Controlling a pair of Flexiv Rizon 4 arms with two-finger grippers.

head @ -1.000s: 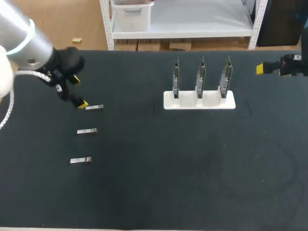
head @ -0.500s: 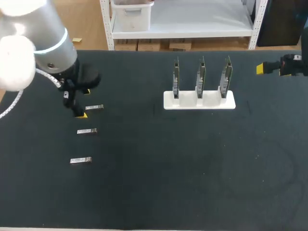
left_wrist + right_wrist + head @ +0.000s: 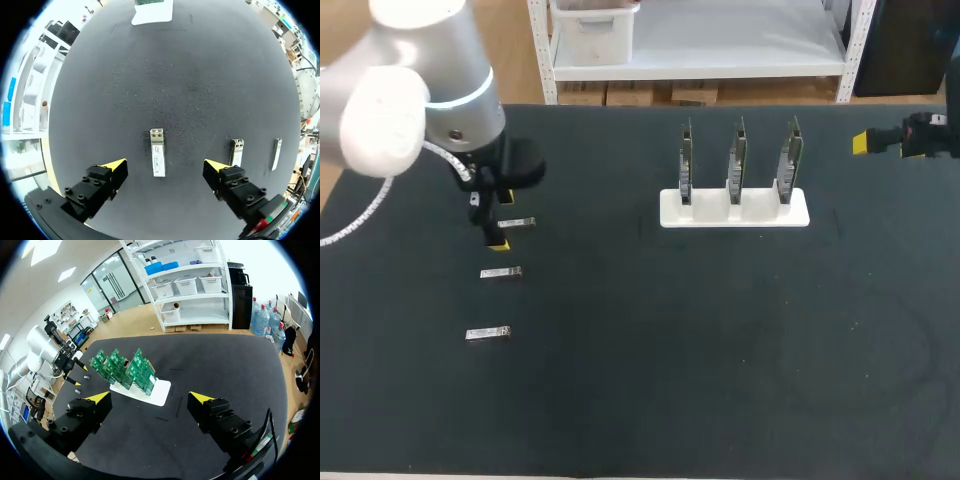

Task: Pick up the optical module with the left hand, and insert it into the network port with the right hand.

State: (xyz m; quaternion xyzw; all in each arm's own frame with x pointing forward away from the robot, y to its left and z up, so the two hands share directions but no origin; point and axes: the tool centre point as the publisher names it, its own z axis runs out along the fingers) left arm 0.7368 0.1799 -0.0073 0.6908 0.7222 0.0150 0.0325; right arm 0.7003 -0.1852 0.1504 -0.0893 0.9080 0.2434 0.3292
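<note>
- Optical module (image 3: 516,223) lies flat on the desk (image 3: 720,350), the farthest of three in the row; its position is unchanged over the last second.
- Left gripper (image 3: 503,222) has come down and now stands over this module.
- Left wrist view: the module (image 3: 157,153) lies between the jaws, which are wide open and not touching it.
- Judgement: alignment appears complete; only closure remains.
- Right gripper (image 3: 150,397) has not moved, jaws wide, well apart from the board rack (image 3: 734,207).
</note>
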